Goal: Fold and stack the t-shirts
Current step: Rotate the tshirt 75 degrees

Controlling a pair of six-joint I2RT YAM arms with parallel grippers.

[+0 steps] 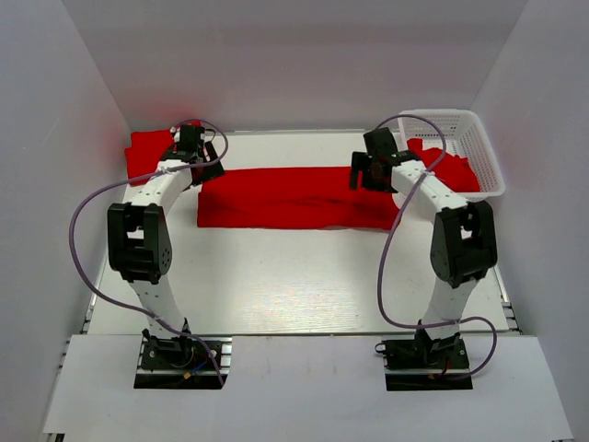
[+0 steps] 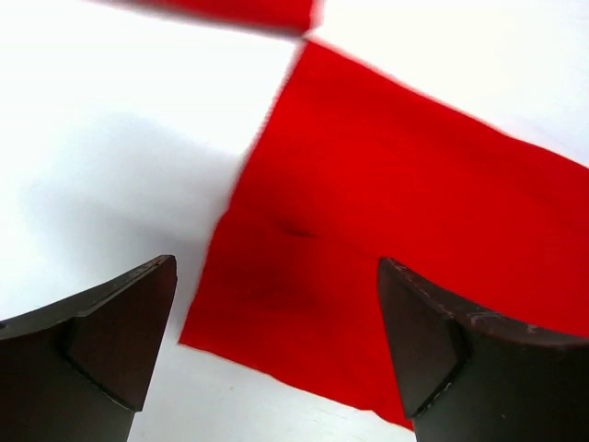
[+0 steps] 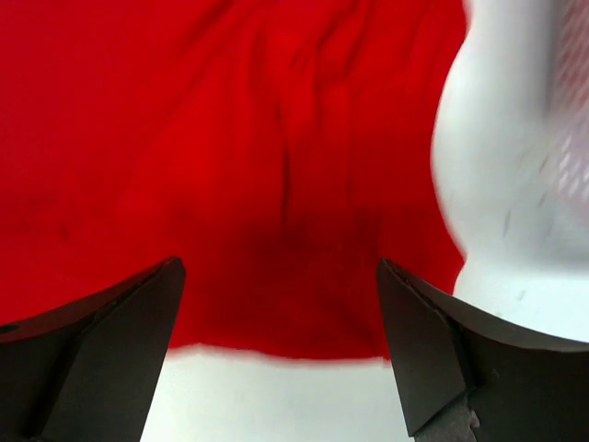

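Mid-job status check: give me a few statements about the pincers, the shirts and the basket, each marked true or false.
1. The left pincer and the right pincer are both open and hold nothing. True.
2. The white basket stands at the far left of the table. False: it stands at the far right.
3. A red t-shirt lies as a long strip across the table between the two pincers. True.
4. The basket is empty. False: red cloth lies in it.
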